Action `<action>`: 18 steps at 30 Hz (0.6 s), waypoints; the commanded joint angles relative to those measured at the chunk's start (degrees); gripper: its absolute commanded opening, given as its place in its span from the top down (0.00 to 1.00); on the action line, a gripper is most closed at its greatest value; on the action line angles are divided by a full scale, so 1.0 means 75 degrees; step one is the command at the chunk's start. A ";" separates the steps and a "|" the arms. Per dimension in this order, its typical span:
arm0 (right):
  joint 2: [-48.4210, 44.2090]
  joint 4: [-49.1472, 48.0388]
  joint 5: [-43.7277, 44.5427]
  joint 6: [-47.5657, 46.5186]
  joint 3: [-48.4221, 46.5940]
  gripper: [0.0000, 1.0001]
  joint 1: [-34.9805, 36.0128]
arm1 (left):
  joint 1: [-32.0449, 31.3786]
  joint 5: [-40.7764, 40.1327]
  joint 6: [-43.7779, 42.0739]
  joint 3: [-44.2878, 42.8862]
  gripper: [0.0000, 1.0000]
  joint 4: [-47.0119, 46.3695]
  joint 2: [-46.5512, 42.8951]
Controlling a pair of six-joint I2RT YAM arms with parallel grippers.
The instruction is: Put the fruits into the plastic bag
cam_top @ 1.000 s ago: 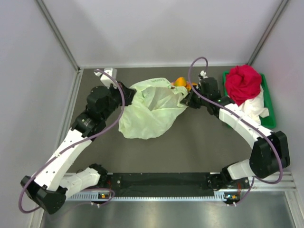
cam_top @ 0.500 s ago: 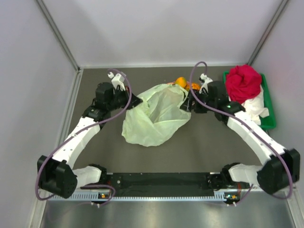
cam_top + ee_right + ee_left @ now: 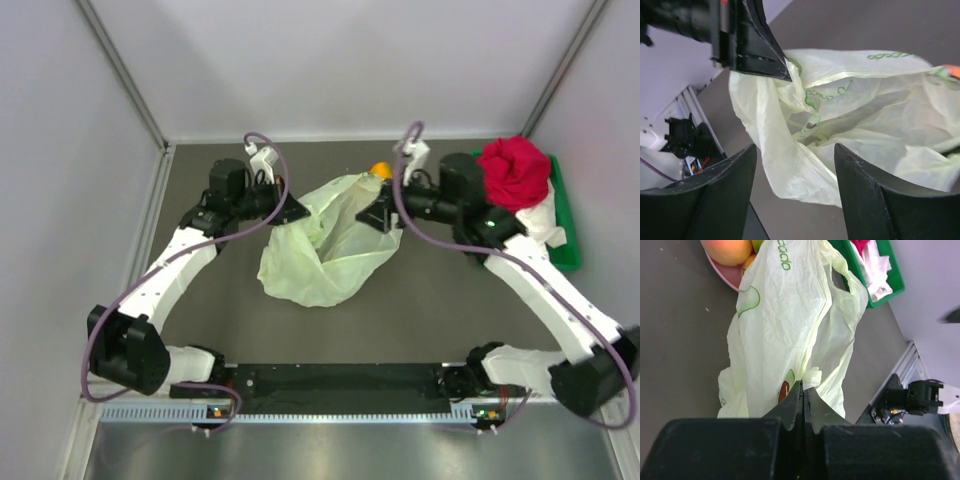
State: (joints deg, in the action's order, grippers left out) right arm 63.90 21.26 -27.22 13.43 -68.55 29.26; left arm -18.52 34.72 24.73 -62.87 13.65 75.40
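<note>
While left gripper [image 3: 803, 389] pinches the plastic bag [image 3: 785, 315], right gripper [image 3: 795, 152] gapes wide; fruits [image 3: 727, 247] sit on plate [image 3: 726, 277].

The plastic bag [image 3: 325, 250] is thin, translucent pale green with darker green print. It is crumpled and sags toward the table with its mouth open upward, and one rim is pinched tight in the left gripper [image 3: 803, 386]. One orange-yellow fruit [image 3: 731, 247] lies just past the bag's far edge, outside it; other fruits are in view on the plate.
</note>
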 commanded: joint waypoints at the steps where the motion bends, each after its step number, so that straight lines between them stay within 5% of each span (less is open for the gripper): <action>1: 0.1357 -0.0665 -0.0834 -0.0349 -0.0163 0.39 0.0446 | 0.0009 0.0515 -0.0052 -0.0417 1.00 0.0183 0.0037; 7: 0.2471 -0.0630 -0.0777 -0.0830 -0.0727 0.44 0.1067 | 0.0009 0.0714 0.0288 -0.0477 1.00 -0.0003 0.0131; 12: 0.2917 -0.0947 -0.0554 -0.1052 -0.0878 0.35 0.1279 | 0.0009 0.0890 0.0382 -0.0500 1.00 -0.0074 0.0213; 18: 0.3608 -0.0772 -0.0916 -0.1299 -0.1476 0.36 0.1338 | 0.0020 0.0843 0.0394 -0.0465 1.00 -0.0132 0.0213</action>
State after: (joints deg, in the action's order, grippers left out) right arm 88.55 18.02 -31.40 6.39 -75.61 38.41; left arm -18.52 39.68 27.35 -64.42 15.14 76.79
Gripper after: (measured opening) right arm 0.647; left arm 0.012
